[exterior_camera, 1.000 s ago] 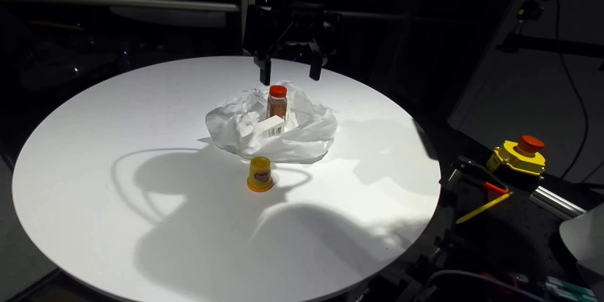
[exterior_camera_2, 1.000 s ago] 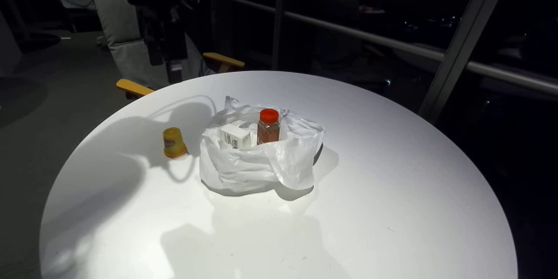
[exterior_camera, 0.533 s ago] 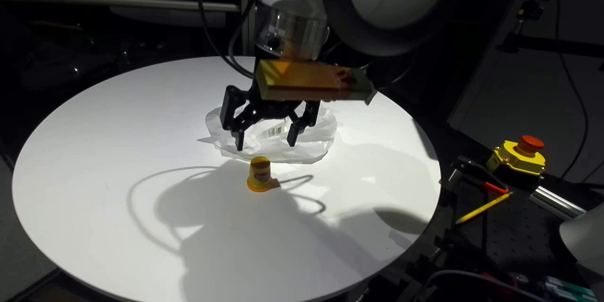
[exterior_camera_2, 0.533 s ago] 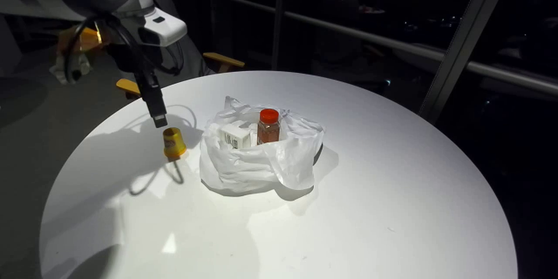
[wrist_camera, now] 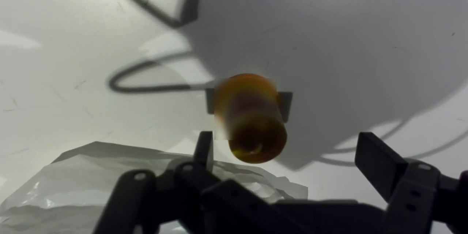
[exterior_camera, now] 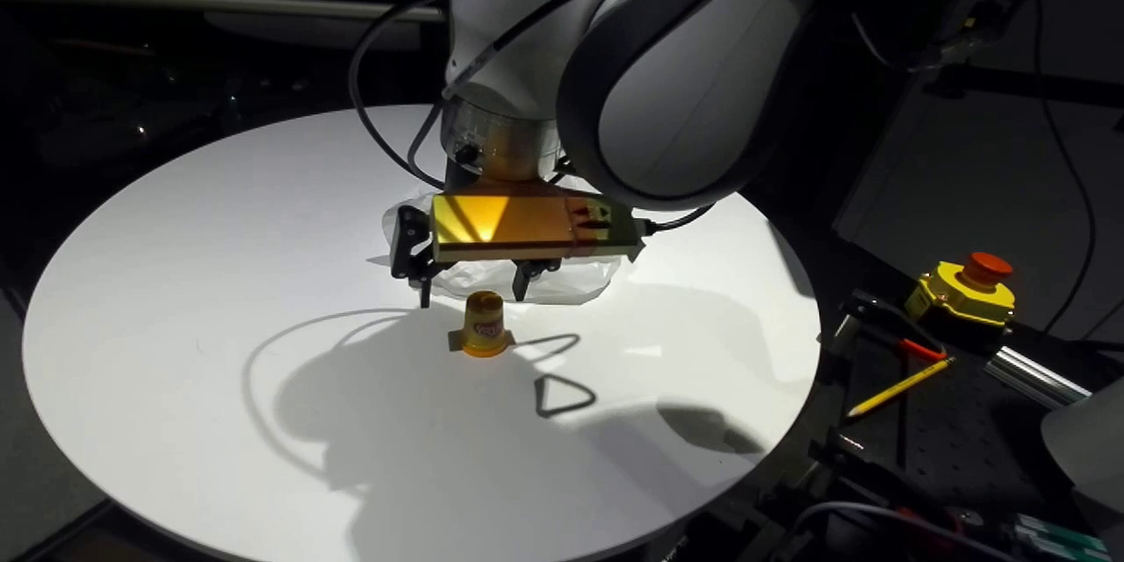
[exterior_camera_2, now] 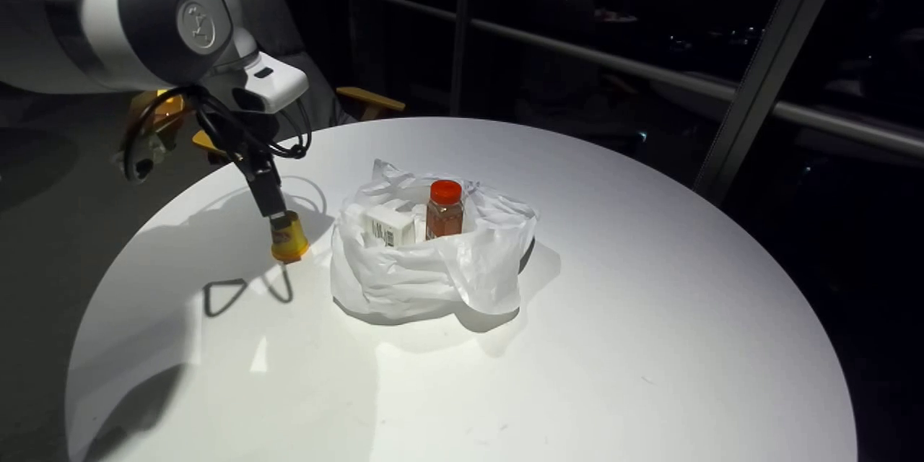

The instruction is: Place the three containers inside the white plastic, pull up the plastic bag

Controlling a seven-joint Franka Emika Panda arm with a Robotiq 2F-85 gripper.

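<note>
Showing only in an exterior view: red-capped bottle [exterior_camera_2: 445,212].

Dark background [exterior_camera_2: 577,7], brightly lit tabletop [exterior_camera_2: 650,317], broad shadows [exterior_camera: 430,439], yellow container [wrist_camera: 248,102] blurred in wrist view

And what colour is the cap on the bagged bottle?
The cap is red, showing best in an exterior view.

gripper [exterior_camera: 472,302] | lowered, now much nearer yellow container [exterior_camera: 484,323] | contact hard to tell
</note>
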